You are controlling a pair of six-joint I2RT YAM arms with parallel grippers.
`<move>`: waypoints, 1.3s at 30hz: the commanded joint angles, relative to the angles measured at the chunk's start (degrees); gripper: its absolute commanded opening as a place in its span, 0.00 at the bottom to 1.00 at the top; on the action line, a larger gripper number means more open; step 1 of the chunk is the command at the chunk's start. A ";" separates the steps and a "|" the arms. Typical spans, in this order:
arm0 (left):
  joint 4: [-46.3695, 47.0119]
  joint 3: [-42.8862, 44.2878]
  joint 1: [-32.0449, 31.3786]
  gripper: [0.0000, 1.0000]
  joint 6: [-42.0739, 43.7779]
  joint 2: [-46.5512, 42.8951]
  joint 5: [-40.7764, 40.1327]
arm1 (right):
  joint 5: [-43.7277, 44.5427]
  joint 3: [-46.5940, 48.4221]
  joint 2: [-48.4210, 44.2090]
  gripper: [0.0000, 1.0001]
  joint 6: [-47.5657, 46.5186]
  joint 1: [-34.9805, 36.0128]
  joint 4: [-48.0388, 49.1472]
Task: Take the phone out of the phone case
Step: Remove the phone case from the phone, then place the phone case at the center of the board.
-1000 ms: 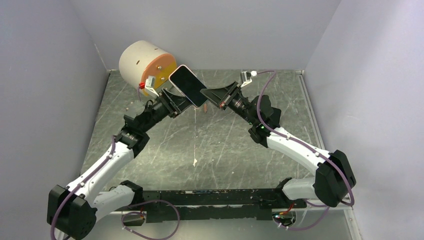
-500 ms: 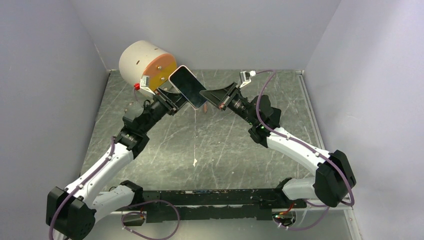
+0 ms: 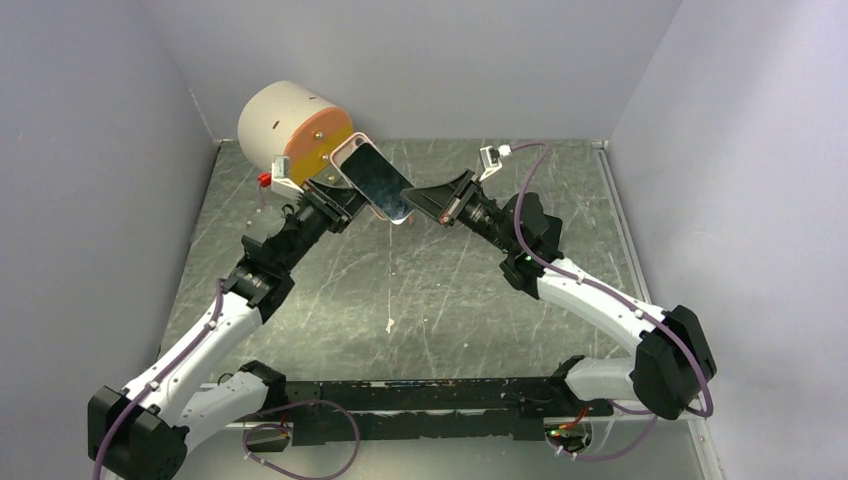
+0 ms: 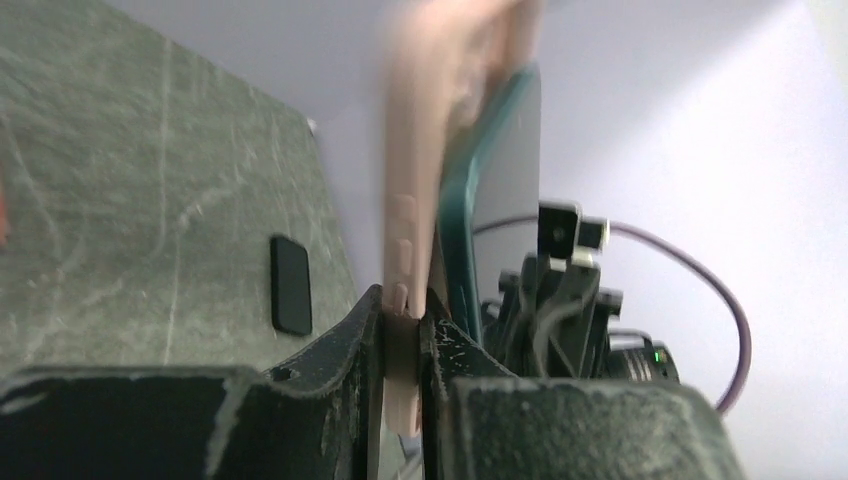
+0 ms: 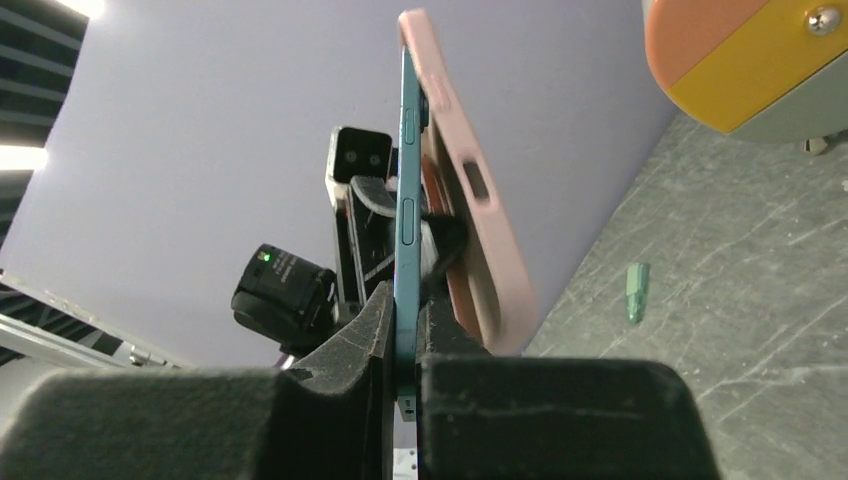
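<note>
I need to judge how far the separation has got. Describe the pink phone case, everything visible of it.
The phone case is a pale pink, matte, soft-looking shell with moulded side buttons and an oblong cutout in its wall. It is held tilted in the air, partly peeled off the teal phone: they meet at one end and splay apart toward the other. The left gripper pinches its edge. The right gripper clamps only the phone's edge.

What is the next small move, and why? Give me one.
Probably peel the left pincer, shut on the edge of the pink case, away from the right pincer, which grips the teal phone. The case is gaping off the phone along one side, so a short pull apart should free more of it.
</note>
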 commanded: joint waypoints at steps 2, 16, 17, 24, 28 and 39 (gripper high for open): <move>5.80 1.83 4.66 0.06 0.33 -1.63 -12.03 | -5.82 -1.09 -3.50 0.00 -1.16 0.04 -0.79; -9.71 -4.72 6.35 0.03 0.24 -10.86 -17.68 | -6.97 -3.35 -7.89 0.00 -3.82 -3.90 -2.47; -12.08 -5.46 6.42 0.03 -0.15 -12.08 -18.88 | -7.08 -3.65 -8.15 0.00 -3.99 -4.47 -2.73; -18.64 -13.36 6.96 0.03 -8.89 -14.99 -23.03 | -8.08 -5.25 -10.13 0.00 -5.96 -8.62 -6.58; -20.47 -18.08 7.14 0.03 -15.68 -13.87 -26.00 | -7.92 -4.85 -11.69 0.00 -9.79 -10.16 -11.27; -14.62 -20.98 11.09 0.03 -23.73 -0.39 -29.88 | -7.77 -5.42 -15.40 0.00 -16.76 -12.94 -18.62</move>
